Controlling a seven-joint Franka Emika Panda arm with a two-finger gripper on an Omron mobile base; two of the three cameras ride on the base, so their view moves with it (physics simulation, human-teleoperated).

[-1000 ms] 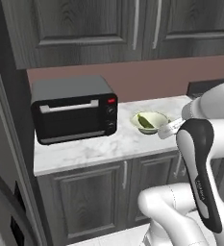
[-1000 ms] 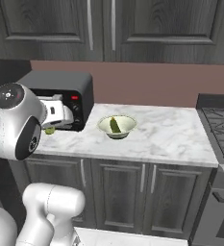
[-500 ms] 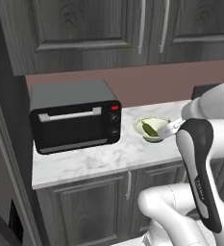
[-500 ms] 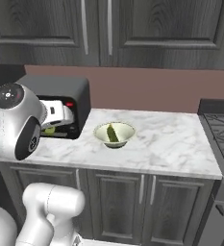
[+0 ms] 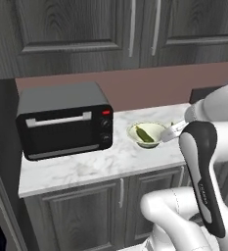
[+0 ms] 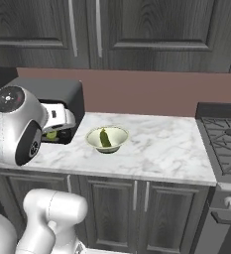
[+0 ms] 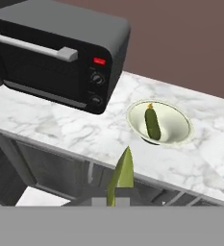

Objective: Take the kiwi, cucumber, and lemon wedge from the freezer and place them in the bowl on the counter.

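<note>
Fingers (image 7: pixel 117 201) clamped on a yellow-green lemon wedge (image 7: pixel 122 175); in the hand view it sticks up pointed from between the tips, above the counter's front edge. In the right base view a yellow-green bit (image 6: pixel 51 134) shows at the hand, in front of the toaster oven (image 6: pixel 57 99), low over the counter (image 6: pixel 156 149).

Bowl (image 7: pixel 158 123) sits on the counter just right of the oven, apart from it, ahead of the wedge in the hand view and not touching it. Cucumber (image 7: pixel 152 123) lies in the bowl, leaning from the bottom up toward the far rim. Same in the base views: bowl (image 5: pixel 146 134) with cucumber (image 5: pixel 144 135) inside on the left one, bowl (image 6: pixel 107 139) and cucumber (image 6: pixel 104 138) on the right one. Can't make out a kiwi in the bowl; cucumber is all I can tell in there.

Oven (image 5: pixel 64 120) door closed, bar handle across the top, red light and two knobs on the right panel. Stove (image 6: pixel 223 136) at the counter's right end in the right base view. Dark wood-grain cabinets (image 6: pixel 137 30) above, more under the counter.

In the left base view the hand end is behind the forearm (image 5: pixel 203 171), close to the bowl's right side; contact can't be judged there.
</note>
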